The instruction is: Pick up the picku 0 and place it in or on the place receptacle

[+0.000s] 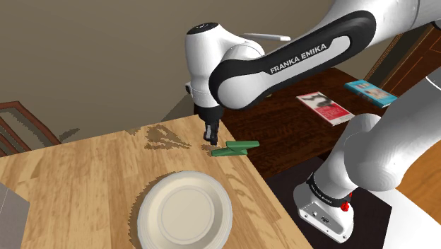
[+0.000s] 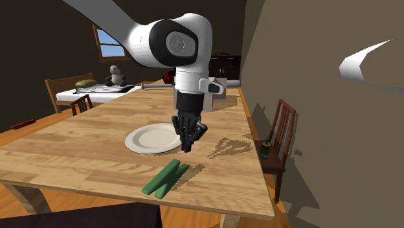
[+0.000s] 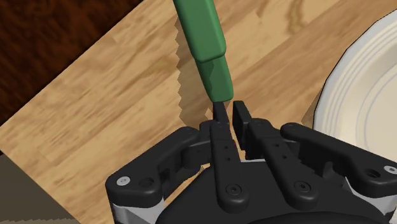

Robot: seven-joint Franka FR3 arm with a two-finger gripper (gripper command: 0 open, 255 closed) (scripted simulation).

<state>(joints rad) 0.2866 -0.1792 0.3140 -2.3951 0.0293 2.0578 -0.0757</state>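
Observation:
A long green two-part object [image 1: 235,148] lies flat on the wooden table [image 1: 85,177], close to its edge. In the second exterior view the green object [image 2: 167,178] sits near the table's front edge. My gripper [image 1: 210,137] hangs just above the table beside one end of it, fingers together and holding nothing. From the wrist, the green object [image 3: 205,44] stretches away just past the fingertips [image 3: 219,113] of the gripper [image 3: 229,112]. A white round plate [image 1: 185,212] rests on the table to the gripper's side; the plate [image 2: 152,139] lies behind the gripper [image 2: 188,148], its rim [image 3: 366,89] beside the hand.
A dark lower table past the wooden table's edge carries a red book [image 1: 324,107] and a blue book [image 1: 369,92]. A wooden chair [image 2: 283,136] with a small green bottle [image 2: 265,149] on its seat stands by the wall. The same chair [image 1: 21,127] is at the shoulder view's left.

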